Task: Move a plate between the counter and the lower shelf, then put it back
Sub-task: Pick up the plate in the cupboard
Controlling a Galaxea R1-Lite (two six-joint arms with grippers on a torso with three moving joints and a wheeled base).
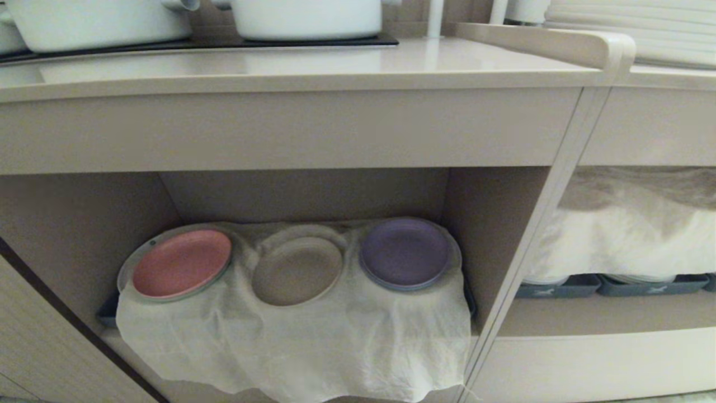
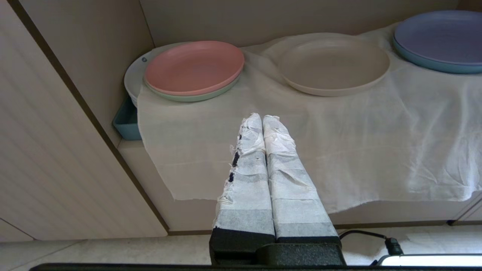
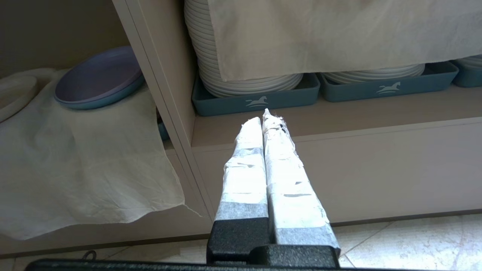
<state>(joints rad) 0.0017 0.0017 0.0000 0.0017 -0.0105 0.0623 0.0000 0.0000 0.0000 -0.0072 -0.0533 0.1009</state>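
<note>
The cream-beige plate (image 1: pixel 296 270) (image 2: pixel 333 67) lies on the white cloth (image 1: pixel 302 341) in the lower shelf (image 1: pixel 84 235), between a pink plate (image 1: pixel 182 263) and a purple plate (image 1: pixel 404 253). Above runs the pale counter (image 1: pixel 291 70). My left gripper (image 2: pixel 262 117) is shut and empty, low in front of the cloth, short of the beige plate. Before the divider post, with the neighbouring niche beyond it, my right gripper (image 3: pixel 262 117) hangs shut and empty. Neither arm shows in the head view.
White pots (image 1: pixel 305 17) stand on black panels (image 1: pixel 224 42) on the counter. To the right, a wider niche holds stacks of white plates (image 3: pixel 244 81) in blue-grey trays (image 3: pixel 260 99) under a cloth. An upright divider (image 1: pixel 537 235) separates the niches. Tiled floor lies below.
</note>
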